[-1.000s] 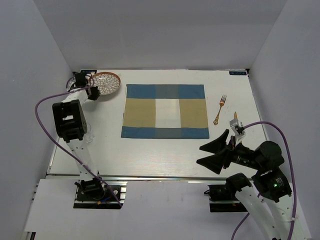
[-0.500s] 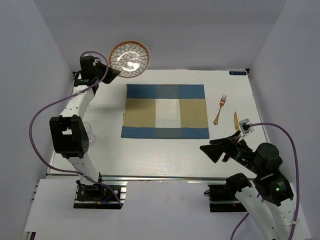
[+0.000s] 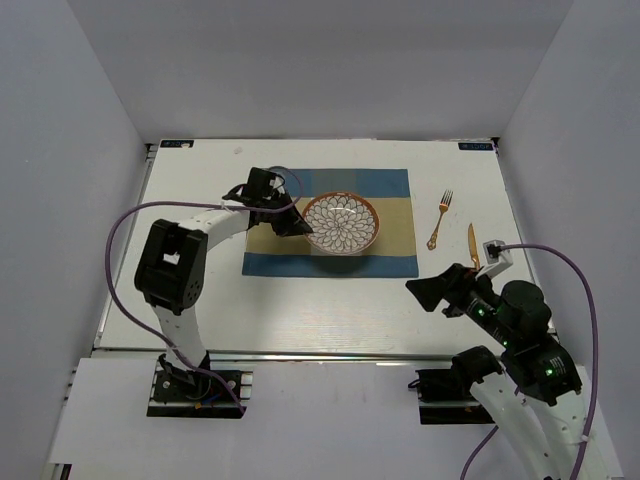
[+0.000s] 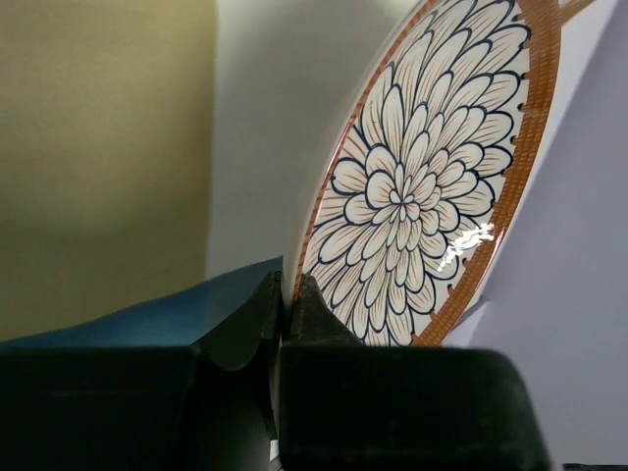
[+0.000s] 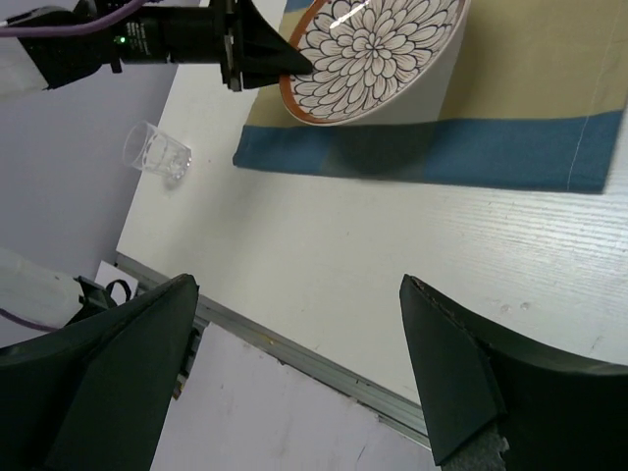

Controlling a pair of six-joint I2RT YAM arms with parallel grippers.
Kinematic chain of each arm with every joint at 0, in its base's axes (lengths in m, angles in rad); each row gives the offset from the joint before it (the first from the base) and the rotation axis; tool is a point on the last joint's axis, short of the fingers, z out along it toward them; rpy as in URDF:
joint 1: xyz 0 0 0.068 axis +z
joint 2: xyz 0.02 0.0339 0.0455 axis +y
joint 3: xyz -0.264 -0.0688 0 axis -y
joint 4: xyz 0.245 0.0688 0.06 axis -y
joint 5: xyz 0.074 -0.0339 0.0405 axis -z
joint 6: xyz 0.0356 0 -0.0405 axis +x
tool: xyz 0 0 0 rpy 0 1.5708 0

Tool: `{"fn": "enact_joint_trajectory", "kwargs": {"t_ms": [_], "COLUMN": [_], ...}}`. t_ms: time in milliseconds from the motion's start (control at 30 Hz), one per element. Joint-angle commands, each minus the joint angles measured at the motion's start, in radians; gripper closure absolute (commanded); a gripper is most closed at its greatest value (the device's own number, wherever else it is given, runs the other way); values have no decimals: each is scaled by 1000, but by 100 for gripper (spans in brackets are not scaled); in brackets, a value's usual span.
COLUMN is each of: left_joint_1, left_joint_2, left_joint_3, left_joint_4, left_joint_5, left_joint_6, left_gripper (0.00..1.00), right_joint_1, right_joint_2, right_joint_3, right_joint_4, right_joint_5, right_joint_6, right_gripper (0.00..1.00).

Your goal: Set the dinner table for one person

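I'm pinching the plate (image 3: 342, 222) by its rim in the left gripper (image 4: 287, 294), holding it over the placemat's (image 3: 390, 225) middle; the right gripper (image 5: 299, 294) is hanging wide apart, empty, off the placemat's near right corner; the bench (image 3: 300, 300) is lying under the placemat, spreading beyond it all round

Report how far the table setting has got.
Done: placemat lies on the dinner table. In hand: left tool is shut on the plate rim, holding it tilted above the mat. Still to do: set plate down; fork, knife and glass lie off the mat; right tool is open, empty.
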Motion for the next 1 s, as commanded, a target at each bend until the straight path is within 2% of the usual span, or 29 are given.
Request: {"fn": "enact_joint_trajectory", "kwargs": {"t_ms": [0,233,433,667,900,967], "left_joint_1": [4,-7,-7,-7,11,11], "left_joint_2": [-44,52,126,102,131,135], "left_joint_3": [26,39,96,75,105,102], "left_joint_4": [186,255,236,272,239,237], "left_joint_5": [85,65,40,-33,-53,-70], "left_joint_6": [23,43,53,39,25,20], "left_gripper": [100,100,100,100,100,96], "right_joint_1": [0,0,0,0,-1,0], "right_joint_2": [-15,-61,-69,-64,-61,-61], "right_joint_3": [-31,-56,-54,-68,-87,-90], "right_joint_4": [35,14,-6,9,26,32], "right_joint_5": [-53,-68,-76,-99,-113,-124], "right_joint_6": [19,10,-13,-22,-22,-24], "right_gripper": [11,11,11,11,11,11]}}
